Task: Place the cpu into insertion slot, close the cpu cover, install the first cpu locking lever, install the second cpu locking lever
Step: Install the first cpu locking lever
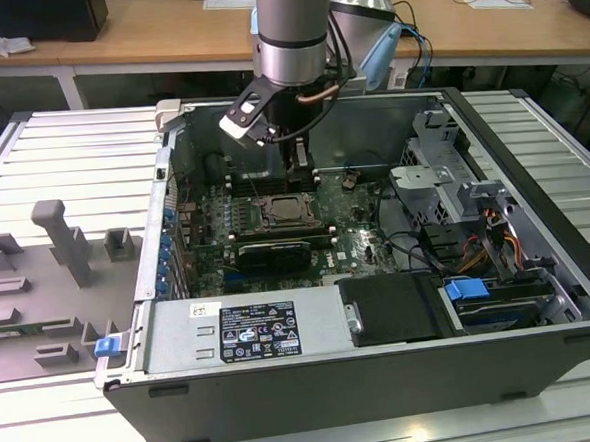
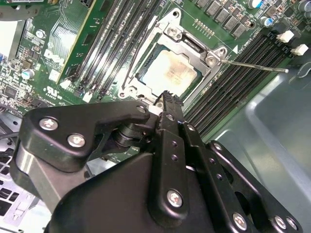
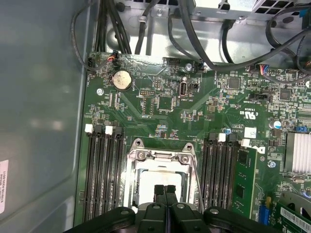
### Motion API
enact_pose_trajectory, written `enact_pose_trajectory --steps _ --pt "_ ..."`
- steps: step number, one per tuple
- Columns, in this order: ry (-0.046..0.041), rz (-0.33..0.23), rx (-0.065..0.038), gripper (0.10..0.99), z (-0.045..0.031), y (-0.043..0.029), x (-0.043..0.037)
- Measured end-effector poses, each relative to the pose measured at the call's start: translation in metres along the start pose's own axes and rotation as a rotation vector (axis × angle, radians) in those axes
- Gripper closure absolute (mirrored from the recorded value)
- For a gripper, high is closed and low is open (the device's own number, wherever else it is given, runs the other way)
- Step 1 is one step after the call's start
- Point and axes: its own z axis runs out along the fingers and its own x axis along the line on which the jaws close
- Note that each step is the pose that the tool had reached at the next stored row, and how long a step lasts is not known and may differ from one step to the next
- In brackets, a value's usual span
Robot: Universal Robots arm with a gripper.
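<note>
Gripper (image 2: 167,99) near cpu (image 2: 167,73) in insertion slot (image 2: 138,73)

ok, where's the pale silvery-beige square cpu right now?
In the second wrist view the cpu lies in the silver-rimmed insertion slot, between banks of long black memory slots, just beyond the gripper.

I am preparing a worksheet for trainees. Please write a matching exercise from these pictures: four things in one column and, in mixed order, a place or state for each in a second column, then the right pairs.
Things
1. cpu
2. claw
3. locking lever
4. coin battery

Places or states
A. thin rod standing out over the memory slots
B. round and silvery, on the green board
C. shut, holding nothing
D. lying in the insertion slot

Pairs: 1-D, 2-C, 3-A, 4-B
</note>
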Motion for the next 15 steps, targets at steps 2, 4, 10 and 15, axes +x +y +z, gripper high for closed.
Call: enact_pose_trajectory --steps 2,4,10,15 --pt "0.0001 0.0 0.0 0.98 -0.0009 0.0 0.0" --pt "0.0001 0.0 0.0 0.98 -0.0016 0.0 0.0" --pt "0.0 0.0 0.0 0.98 -0.0042 0.0001 0.0" --pt "-0.0001 0.0 0.0 0.98 -0.0065 0.0002 0.0"
